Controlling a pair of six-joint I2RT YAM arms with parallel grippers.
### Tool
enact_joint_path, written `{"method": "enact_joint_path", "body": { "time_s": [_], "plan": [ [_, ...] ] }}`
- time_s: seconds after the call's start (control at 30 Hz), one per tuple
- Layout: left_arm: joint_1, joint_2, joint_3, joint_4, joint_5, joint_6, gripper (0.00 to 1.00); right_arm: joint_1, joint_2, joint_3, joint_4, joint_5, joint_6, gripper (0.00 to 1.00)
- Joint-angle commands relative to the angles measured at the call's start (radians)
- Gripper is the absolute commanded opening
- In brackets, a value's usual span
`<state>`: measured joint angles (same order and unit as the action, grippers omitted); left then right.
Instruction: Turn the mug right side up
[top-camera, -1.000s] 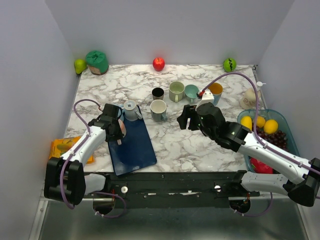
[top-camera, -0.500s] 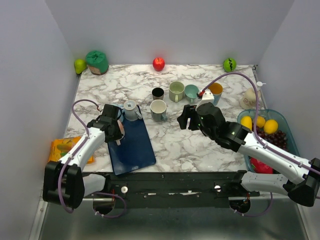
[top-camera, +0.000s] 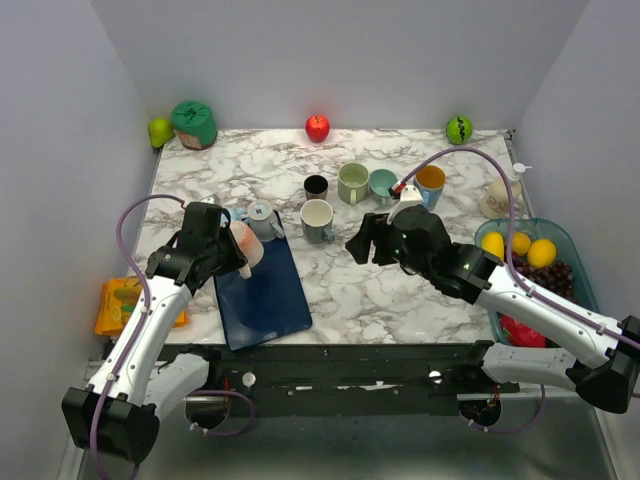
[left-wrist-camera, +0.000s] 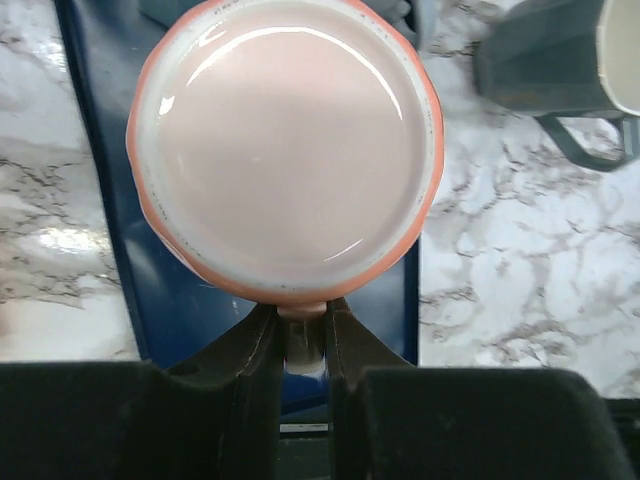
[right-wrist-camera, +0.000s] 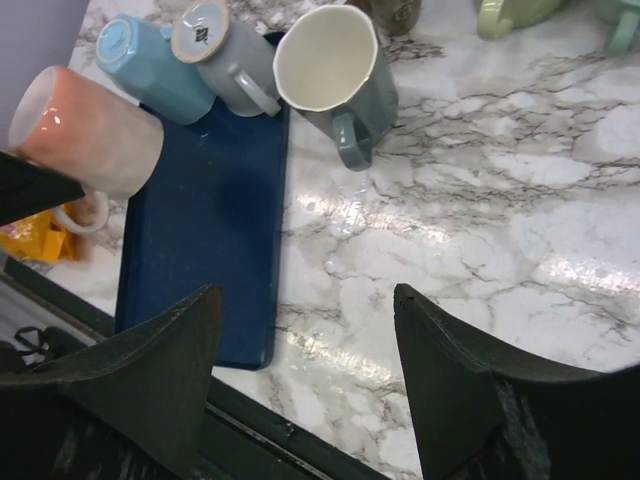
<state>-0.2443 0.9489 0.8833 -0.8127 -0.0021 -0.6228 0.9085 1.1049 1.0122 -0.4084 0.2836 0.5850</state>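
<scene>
The left gripper is closed on the handle of the pink mug and holds it above the blue tray, toward 9 o'clock on the tabletop. The mug is tilted on its side, with its flat bottom facing the left wrist camera. At 3 o'clock from the mug, the right gripper hangs with fingers wide apart, holding nothing

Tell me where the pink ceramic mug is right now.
Top view, left side: the pink ceramic mug is held by its handle in the left gripper, over the navy tray, beside the grey mug.
</scene>
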Motion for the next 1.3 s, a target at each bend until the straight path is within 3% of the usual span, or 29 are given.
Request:
{"method": "enact_joint_path", "body": {
  "time_s": [0.0,0.23,0.37,0.6,1.07,1.27],
  "plan": [
    [-0.004,-0.038,0.062,0.030,0.199,-0.075,0.00,0.001,-0.004,0.006,0.045,-0.122,0.050,0.76],
    [-0.006,-0.030,0.092,0.151,0.414,-0.225,0.00,0.001,0.016,-0.024,0.137,-0.276,0.180,0.76],
    [-0.006,-0.022,0.086,0.315,0.565,-0.337,0.00,0.003,0.021,-0.047,0.229,-0.373,0.281,0.76],
    [-0.009,-0.025,0.085,0.596,0.701,-0.505,0.00,0.001,0.015,-0.077,0.378,-0.423,0.410,0.76],
    [-0.038,-0.085,0.028,1.009,0.731,-0.633,0.00,0.001,0.058,-0.064,0.653,-0.431,0.558,0.76],
    [-0.055,-0.098,0.020,1.086,0.734,-0.657,0.00,0.003,0.078,-0.047,0.732,-0.439,0.588,0.76]
  ]
}}
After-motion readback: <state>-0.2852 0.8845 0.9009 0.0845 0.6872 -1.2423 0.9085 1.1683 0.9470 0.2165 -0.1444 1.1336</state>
